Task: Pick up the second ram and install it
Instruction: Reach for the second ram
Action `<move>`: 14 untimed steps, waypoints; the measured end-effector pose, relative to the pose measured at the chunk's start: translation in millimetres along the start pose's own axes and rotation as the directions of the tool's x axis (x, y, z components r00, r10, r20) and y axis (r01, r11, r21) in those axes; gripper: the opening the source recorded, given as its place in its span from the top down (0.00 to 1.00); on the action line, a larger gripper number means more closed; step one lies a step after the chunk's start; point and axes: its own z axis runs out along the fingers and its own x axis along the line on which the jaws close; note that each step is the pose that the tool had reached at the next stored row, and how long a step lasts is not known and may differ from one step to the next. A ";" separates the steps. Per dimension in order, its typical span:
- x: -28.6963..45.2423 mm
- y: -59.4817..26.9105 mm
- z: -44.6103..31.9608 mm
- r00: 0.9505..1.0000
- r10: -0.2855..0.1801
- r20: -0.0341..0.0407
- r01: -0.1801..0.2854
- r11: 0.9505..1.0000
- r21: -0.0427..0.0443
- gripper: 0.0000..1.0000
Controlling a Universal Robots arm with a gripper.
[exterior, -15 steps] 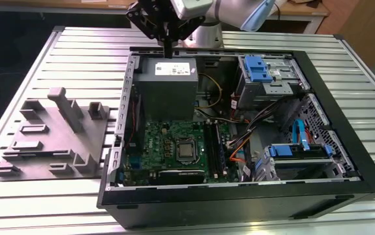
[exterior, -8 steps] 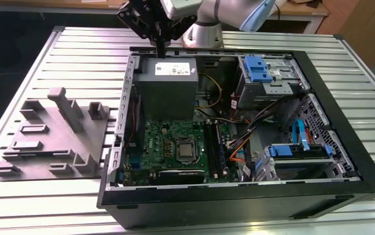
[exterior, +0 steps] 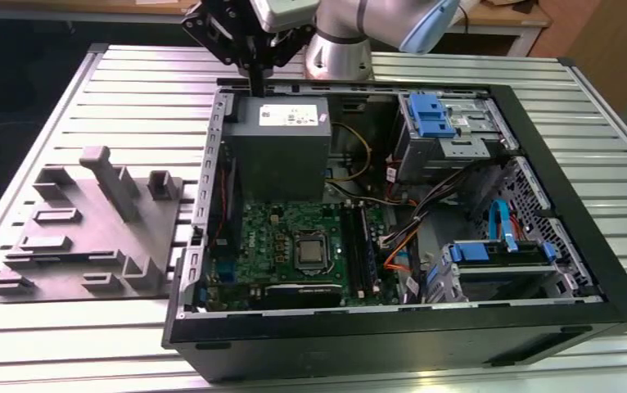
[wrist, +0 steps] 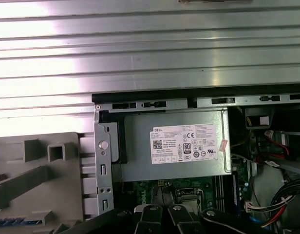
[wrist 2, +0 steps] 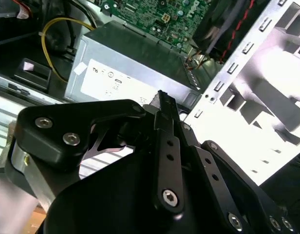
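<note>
Black metal up top: the gripper [exterior: 257, 87] hangs over the rear edge of the open computer case [exterior: 401, 336], tip pointing down near the far end of the grey power supply [exterior: 278, 147]. In the second wrist view the jaws are pinched together into one thin point, and nothing is caught between them. In the first wrist view the power supply [wrist: 174, 146] shows its labelled face. On the exterior view's left, the grey moulded tray [exterior: 84, 246] lies on the slatted desk [exterior: 51, 336], beside the case and well apart from the gripper. The second ram? Possibly the long dark stick [exterior: 349, 246] standing on edge in the memory slots, just to the exterior view's right of the processor socket [exterior: 310, 252]; it's hard to be sure from here.
</note>
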 end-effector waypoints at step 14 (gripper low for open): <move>17.3 -1.3 -0.5 1.000 0.000 0.000 0.000 1.000 0.000 0.90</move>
